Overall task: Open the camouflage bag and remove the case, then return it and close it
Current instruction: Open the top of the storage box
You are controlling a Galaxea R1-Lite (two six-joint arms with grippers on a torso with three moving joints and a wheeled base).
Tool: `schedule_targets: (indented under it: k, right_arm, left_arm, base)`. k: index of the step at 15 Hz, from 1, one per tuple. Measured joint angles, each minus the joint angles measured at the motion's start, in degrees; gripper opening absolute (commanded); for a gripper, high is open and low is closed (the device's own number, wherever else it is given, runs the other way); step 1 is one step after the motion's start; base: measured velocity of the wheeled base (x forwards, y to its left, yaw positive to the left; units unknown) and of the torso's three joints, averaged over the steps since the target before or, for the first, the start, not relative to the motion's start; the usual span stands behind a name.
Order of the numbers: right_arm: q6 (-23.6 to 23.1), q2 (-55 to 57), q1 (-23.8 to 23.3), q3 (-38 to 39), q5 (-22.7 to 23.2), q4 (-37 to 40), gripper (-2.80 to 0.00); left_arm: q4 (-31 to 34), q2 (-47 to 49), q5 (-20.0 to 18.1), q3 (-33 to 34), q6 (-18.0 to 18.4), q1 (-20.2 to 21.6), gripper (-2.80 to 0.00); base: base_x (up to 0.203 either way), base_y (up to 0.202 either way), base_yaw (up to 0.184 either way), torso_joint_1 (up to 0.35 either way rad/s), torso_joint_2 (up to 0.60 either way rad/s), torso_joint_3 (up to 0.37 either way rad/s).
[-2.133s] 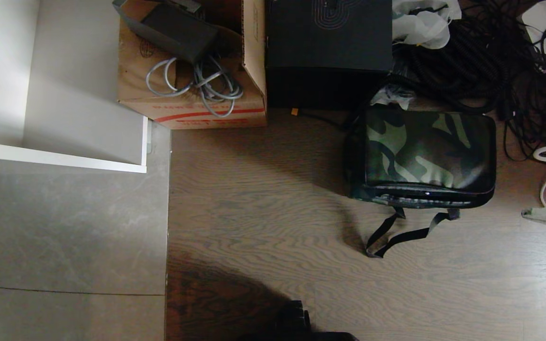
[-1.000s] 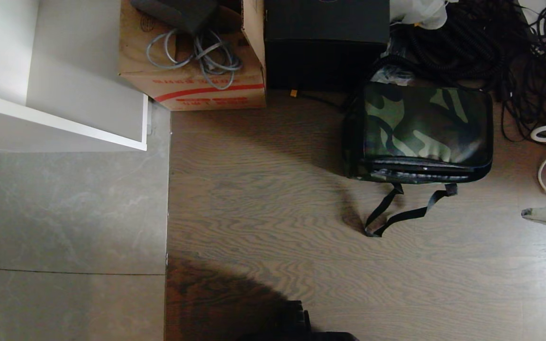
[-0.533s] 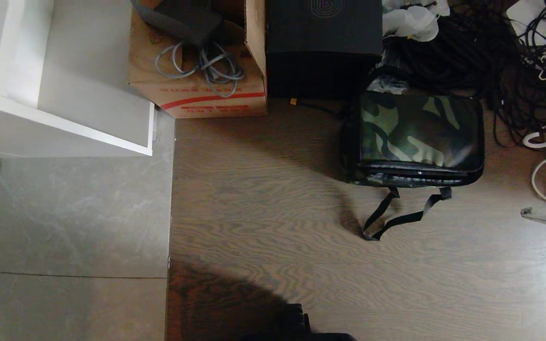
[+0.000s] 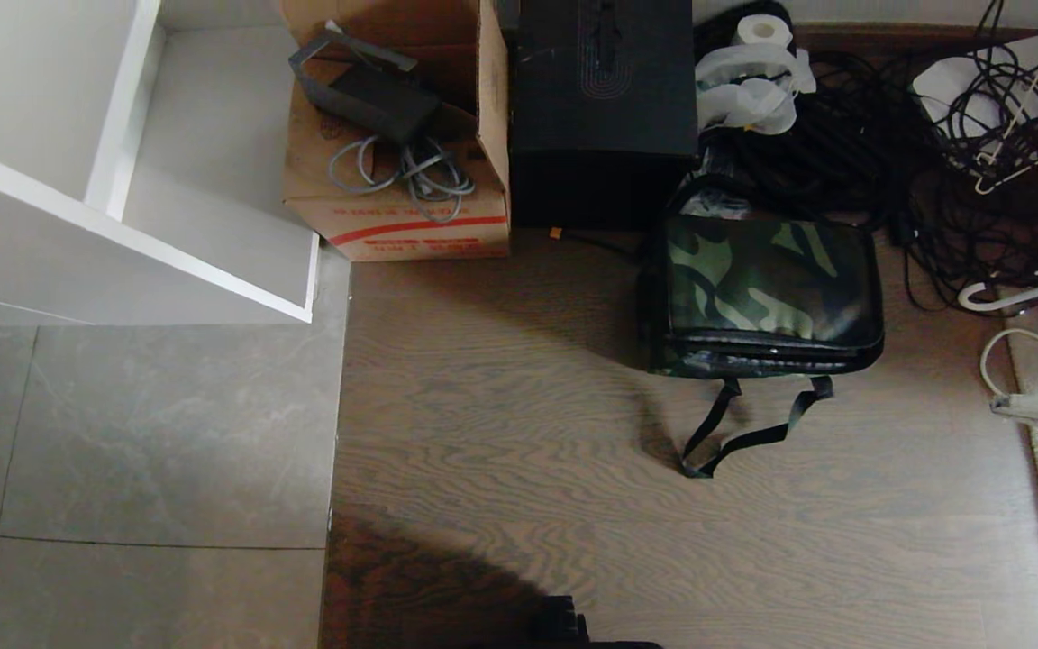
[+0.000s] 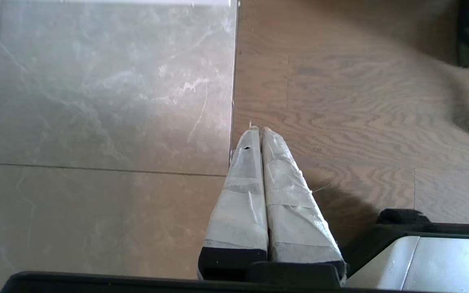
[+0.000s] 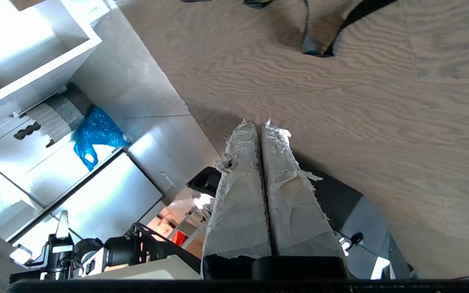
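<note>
Camouflage bag (image 4: 767, 288) lies flat on the wood floor (image 4: 519, 433), zipper edge shut all round, black strap (image 4: 749, 428) trailing loose toward the robot, and nothing of the case shows, so by the look of it every step is yet to come: open, lift out, put back, close. Neither gripper is anywhere near it! Right gripper (image 6: 261, 126) hangs over bare boards with its taped fingers (image 6: 240, 191) pressed flat together on nothing; the loop of the strap sits well beyond its fingertips, the bag itself further out past that. Left gripper (image 5: 257, 129) is parked, its fingers (image 5: 287, 195) likewise pressed together and empty, tips hovering over the seam where grey tile (image 5: 104, 101) meets wood, with only a dark corner of the bag far off ahead and to one side. Around the bag it is crowded: a tall black box (image 4: 605, 99) right behind it, a cardboard box (image 4: 402, 216) with grey cable beside that, a thick tangle of black cables (image 4: 897, 135) on the other side, and a white cabinet (image 4: 122, 234) over the tiles.
</note>
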Motion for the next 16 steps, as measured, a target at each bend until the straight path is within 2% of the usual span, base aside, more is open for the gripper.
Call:
schedule_targets:
  k: [16]
  right_arm:
    - [-0.15,-0.50,0.06,0.13,0.08,1.68,-2.80]
  left_arm:
    - [-0.02,0.00,0.00,0.05,-0.16,0.00,-2.80]
  base:
    - [0.000,0.000,0.000,0.003,0.00,0.205]
